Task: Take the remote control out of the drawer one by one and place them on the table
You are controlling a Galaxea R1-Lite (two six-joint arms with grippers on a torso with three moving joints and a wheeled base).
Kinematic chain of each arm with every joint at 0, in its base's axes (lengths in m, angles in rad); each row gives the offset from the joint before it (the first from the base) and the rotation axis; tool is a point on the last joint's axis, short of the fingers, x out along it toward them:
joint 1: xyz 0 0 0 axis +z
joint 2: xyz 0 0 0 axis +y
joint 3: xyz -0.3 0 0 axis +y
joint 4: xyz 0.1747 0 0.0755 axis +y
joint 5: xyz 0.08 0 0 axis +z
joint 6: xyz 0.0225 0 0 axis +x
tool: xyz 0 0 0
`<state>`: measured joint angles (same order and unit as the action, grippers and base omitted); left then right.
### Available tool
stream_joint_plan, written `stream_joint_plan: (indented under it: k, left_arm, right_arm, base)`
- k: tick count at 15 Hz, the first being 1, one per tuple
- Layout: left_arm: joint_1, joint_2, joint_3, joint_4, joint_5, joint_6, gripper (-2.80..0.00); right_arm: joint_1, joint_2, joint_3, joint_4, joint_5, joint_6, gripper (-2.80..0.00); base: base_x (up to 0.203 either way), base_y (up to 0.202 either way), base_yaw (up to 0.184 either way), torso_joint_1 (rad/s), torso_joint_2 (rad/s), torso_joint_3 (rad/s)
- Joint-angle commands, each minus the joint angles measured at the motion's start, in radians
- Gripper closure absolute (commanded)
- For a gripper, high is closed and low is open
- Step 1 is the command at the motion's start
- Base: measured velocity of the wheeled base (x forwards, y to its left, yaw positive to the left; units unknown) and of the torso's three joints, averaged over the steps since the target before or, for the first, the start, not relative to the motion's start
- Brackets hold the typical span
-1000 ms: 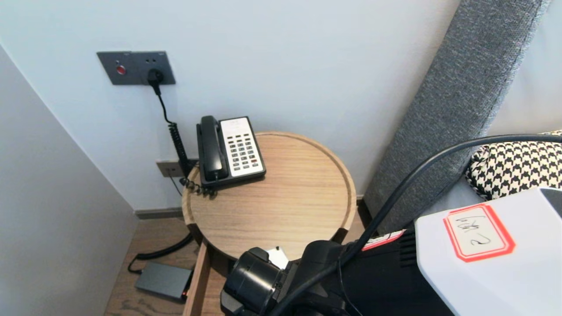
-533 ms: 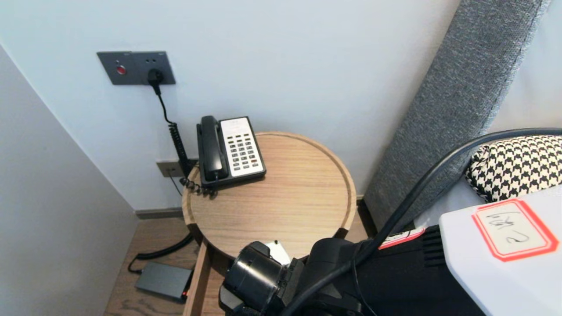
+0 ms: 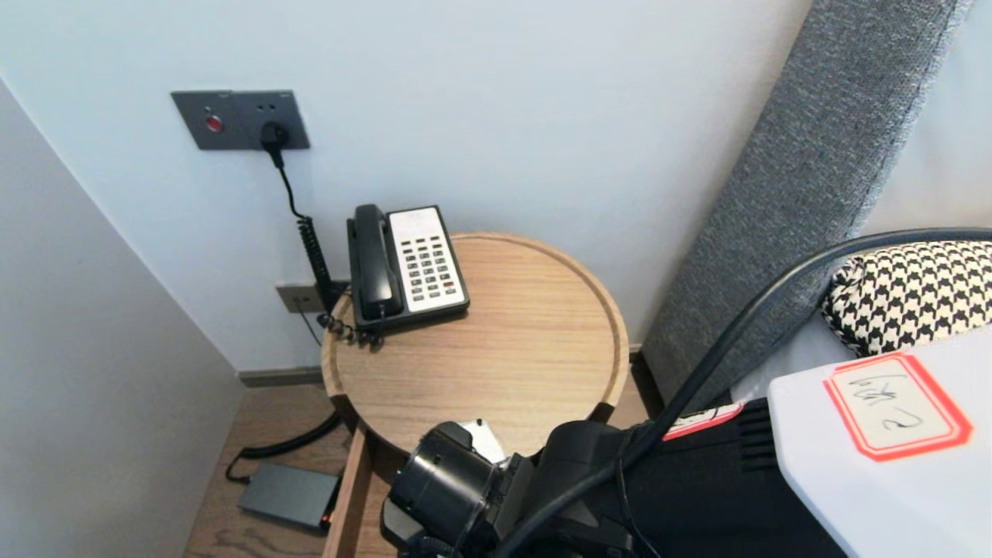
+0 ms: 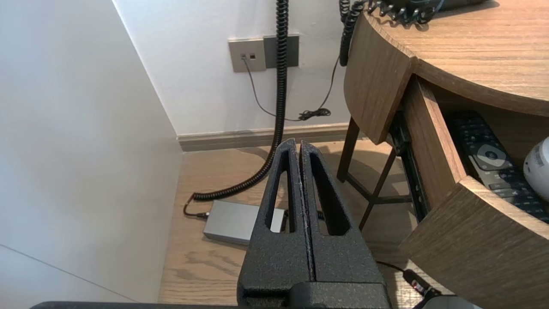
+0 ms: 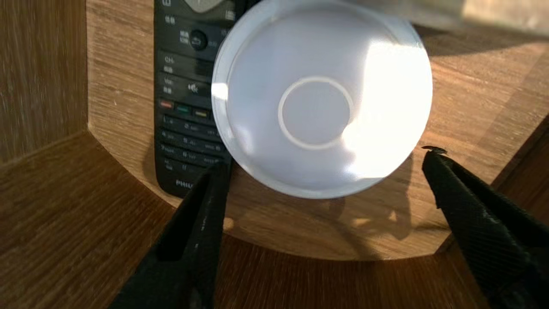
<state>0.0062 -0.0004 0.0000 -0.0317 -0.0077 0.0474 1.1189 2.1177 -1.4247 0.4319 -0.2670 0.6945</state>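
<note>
Where the white round object [image 5: 321,103] sits in the open drawer [image 5: 472,86], close against a black remote [image 5: 184,107], the right gripper [image 5: 326,158] hangs just short of it, jaws spread wide and holding nothing. Off beside the round table [image 3: 496,364], the left gripper [image 4: 299,148] hangs low, jaws pressed together.

- white dome [image 5: 317,103]: smooth plastic, high gloss, with bright highlights.
- remote control [image 5: 184,107]: black plastic, matt body, printed legends.
- drawer [image 5: 64,223]: wood, visible grain, satin finish.
- right gripper [image 5: 324,159] and left gripper [image 4: 299,146]: fingers [image 5: 480,214] black, matt, coarse granular texture.
- table top [image 3: 496,349]: pale wood, smooth, matt.
- telephone [image 3: 407,267]: plastic; black handset glossy, white keypad face matt.
- headboard [image 3: 806,178]: grey woven cloth, coarse.
- cushion [image 3: 914,291]: houndstooth cloth.
</note>
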Motion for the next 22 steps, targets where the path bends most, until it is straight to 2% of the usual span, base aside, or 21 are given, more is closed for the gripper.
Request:
stream_joint_plan:
  k: [1, 15, 22]
  left_arm:
    - [0.000, -0.001, 0.012, -0.001, 0.000, 0.000, 0.00]
    - [0.001, -0.001, 0.012, -0.001, 0.000, 0.000, 0.00]
    - [0.000, -0.001, 0.012, -0.001, 0.000, 0.000, 0.00]
  right_arm:
    - [0.001, 0.004, -0.010, -0.001, -0.001, 0.003, -2.80]
    - [-0.003, 0.055, -0.060, -0.027, -0.040, -0.017, -2.80]
    - [-0.004, 0.058, -0.061, -0.028, -0.096, -0.032, -2.80]
  base:
    - [0.000, 0.000, 0.000, 0.000, 0.00, 0.000]
    - [0.000, 0.000, 0.000, 0.000, 0.00, 0.000]
    - [0.000, 0.000, 0.000, 0.000, 0.00, 0.000]
